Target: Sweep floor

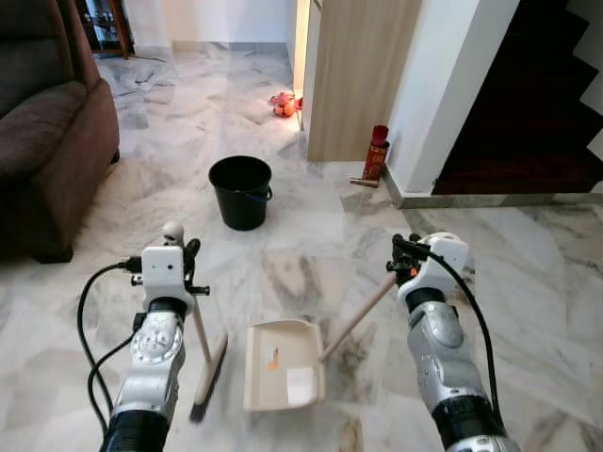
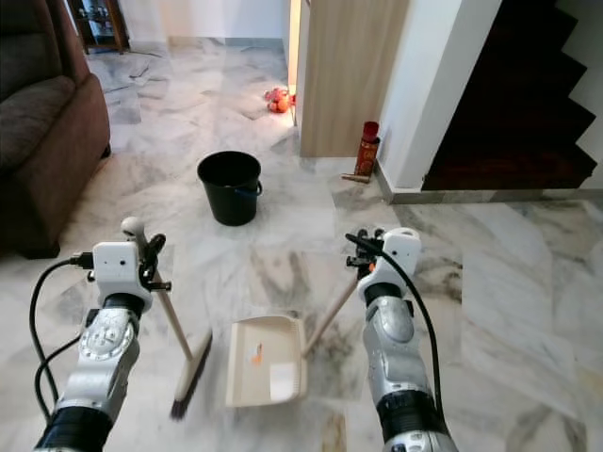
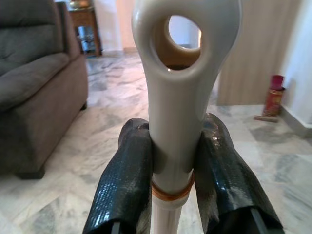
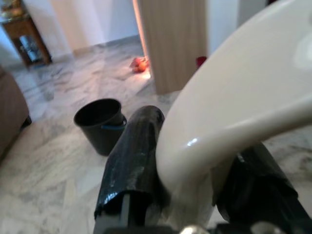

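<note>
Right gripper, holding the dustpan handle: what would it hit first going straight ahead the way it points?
Probably the wooden panel, which lies ahead of the right gripper across bare marble floor; depth is uncertain.

Count of what's in front of me, marble floor, living room.

One broom (image 1: 202,363) in my left gripper (image 3: 174,170); one cream dustpan (image 1: 284,364) on a wooden handle in my right gripper (image 4: 195,195). Two grippers, two silver arms. One black bucket (image 1: 240,191). One brown sofa (image 1: 47,122). One red can (image 1: 377,153) by the wall. One cluster of orange-red items (image 1: 282,104), too small to count separately. One orange scrap (image 1: 273,358) in the pan.
</note>
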Controlling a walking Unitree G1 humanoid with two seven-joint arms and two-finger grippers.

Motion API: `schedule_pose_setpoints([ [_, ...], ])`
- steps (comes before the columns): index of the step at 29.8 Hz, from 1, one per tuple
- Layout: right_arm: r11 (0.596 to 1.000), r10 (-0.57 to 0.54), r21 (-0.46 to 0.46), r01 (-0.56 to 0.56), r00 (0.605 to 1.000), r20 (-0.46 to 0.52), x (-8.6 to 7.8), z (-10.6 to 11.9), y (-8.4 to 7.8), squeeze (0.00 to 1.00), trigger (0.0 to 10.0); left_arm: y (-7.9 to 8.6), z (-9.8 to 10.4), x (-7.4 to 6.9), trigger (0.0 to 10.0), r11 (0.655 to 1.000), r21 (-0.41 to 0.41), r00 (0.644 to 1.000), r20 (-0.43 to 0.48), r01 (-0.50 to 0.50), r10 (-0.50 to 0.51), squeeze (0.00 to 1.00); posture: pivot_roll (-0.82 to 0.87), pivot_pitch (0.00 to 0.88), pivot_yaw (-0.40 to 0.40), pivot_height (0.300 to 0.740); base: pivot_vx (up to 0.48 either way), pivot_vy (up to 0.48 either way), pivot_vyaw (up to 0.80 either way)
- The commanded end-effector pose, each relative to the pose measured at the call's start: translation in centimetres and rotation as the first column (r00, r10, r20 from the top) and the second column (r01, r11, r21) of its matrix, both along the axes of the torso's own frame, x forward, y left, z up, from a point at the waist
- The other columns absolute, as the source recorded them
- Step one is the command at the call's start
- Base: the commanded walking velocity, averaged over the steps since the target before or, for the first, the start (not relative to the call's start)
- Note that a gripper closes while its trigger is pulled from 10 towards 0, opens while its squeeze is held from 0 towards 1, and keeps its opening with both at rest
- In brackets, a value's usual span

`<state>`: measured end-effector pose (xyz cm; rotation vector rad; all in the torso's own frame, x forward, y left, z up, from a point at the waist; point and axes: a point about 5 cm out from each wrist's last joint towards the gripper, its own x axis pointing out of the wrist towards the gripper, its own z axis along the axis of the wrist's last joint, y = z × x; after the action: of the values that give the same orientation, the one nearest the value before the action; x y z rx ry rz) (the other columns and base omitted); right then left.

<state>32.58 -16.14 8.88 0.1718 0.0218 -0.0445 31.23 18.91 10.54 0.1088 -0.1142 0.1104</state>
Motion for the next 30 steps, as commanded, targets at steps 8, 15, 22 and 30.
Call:
schedule_pose_setpoints([
  [8,0.999,0.016,0.029,-0.018,0.998,0.056,0.46,1.33,0.54,0.0,10.0,0.24,0.6,0.1,10.0,1.0,0.019,1.0,0.023,-0.009,0.009,0.0,0.02,0.028,-0.043,0.74,0.252,0.0,0.2],
  [15,0.999,0.022,0.03,-0.023,0.999,0.047,0.4,1.16,0.64,0.0,10.0,0.29,0.56,0.1,10.0,1.0,0.018,1.0,0.021,-0.01,0.01,0.0,0.02,0.031,-0.041,0.74,0.253,0.0,0.0],
  [22,0.999,0.031,0.026,-0.032,0.999,0.044,0.41,1.13,0.7,0.0,10.0,0.32,0.59,0.11,10.0,1.0,0.019,1.0,0.023,-0.013,0.013,0.0,0.02,0.031,-0.042,0.74,0.253,0.0,0.0],
  [30,0.999,0.019,0.033,-0.021,0.999,0.049,0.41,1.2,0.63,0.0,10.0,0.35,0.58,0.09,10.0,1.0,0.02,1.0,0.022,-0.018,0.018,0.0,0.03,0.029,-0.041,0.74,0.257,0.0,0.37],
])
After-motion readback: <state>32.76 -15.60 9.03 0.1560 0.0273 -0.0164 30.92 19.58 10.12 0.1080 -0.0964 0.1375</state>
